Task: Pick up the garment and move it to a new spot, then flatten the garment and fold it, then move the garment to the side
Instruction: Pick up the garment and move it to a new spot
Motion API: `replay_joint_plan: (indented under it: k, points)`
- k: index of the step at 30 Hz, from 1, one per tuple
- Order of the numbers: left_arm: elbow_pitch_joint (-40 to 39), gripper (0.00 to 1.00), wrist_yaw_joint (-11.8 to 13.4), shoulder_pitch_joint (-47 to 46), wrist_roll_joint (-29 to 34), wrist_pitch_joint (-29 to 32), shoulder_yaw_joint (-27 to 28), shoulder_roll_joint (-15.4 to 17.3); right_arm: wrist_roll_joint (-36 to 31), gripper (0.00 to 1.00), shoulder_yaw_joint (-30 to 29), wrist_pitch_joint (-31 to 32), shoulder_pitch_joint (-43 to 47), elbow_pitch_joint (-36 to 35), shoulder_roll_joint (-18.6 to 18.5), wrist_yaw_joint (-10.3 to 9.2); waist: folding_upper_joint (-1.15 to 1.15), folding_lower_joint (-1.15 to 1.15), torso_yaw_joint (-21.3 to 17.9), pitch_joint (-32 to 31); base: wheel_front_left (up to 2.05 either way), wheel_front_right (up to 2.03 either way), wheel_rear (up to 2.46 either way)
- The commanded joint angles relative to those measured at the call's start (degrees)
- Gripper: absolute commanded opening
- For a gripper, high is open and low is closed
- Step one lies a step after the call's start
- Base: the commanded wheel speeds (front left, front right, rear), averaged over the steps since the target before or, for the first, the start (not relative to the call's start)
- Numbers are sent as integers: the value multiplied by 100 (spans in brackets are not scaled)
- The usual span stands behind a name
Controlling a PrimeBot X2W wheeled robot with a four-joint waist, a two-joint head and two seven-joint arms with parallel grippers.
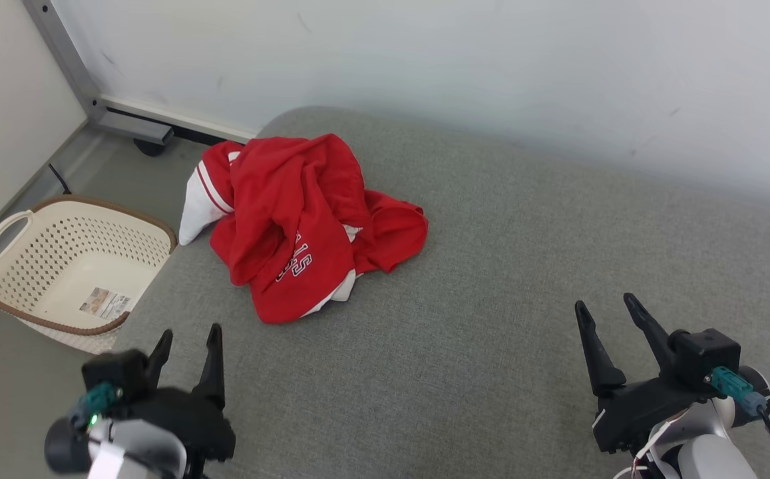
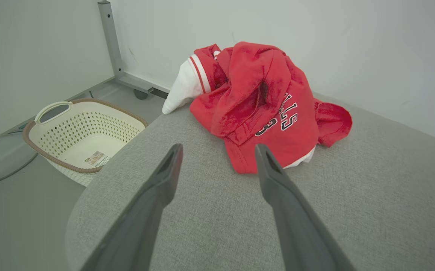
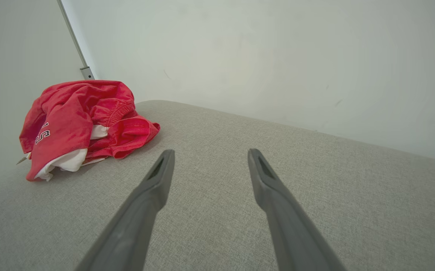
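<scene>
Two wide-open, empty grippers: left gripper [image 1: 190,330], right gripper [image 1: 605,301], at the near edge of the soft grey cloth table top [image 1: 491,299] | crumpled red-and-white cloth garment [image 1: 291,226] on its far left corner | step, I think: first pick-up, not started | next: reach over, pinch a fold.

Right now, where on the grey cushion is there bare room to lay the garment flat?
Widest bare stretch of the cushion: right of the garment, between the wall and the right gripper. Smaller patch: between the garment and the left gripper. Crowded: the far-left corner, where the garment sits bunched near the basket.
</scene>
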Motion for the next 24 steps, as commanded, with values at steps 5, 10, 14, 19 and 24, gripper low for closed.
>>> replay_joint_plan:
  k: [5, 10, 14, 19, 24]
  points:
    - [433, 100, -300, -866, -237, 793, -80, 5, -98, 100, 69, 175, -136, -377, -32, 17, 0, 0, -103, 398, 0, 0, 0]
    - [823, 100, -383, -1838, -379, 1413, -46, 7, -183, 100, 212, 389, -249, -901, -33, 17, 0, 0, -327, 869, 0, 0, 0]
    - [1102, 100, -418, -2636, -447, 1847, 36, 49, -225, 100, 301, 594, -341, -1355, -32, 17, 0, 0, -570, 1307, 0, 0, 0]
    - [1487, 100, -359, -3325, -594, 2484, 112, 109, -264, 100, 357, 757, -417, -1758, -30, 17, 0, 0, -833, 1679, 0, 0, 0]
    - [1732, 100, -144, -3683, -566, 3087, 122, 254, -157, 100, 350, 807, -458, -1884, -30, 17, 0, 0, -1044, 1882, 0, 0, 0]
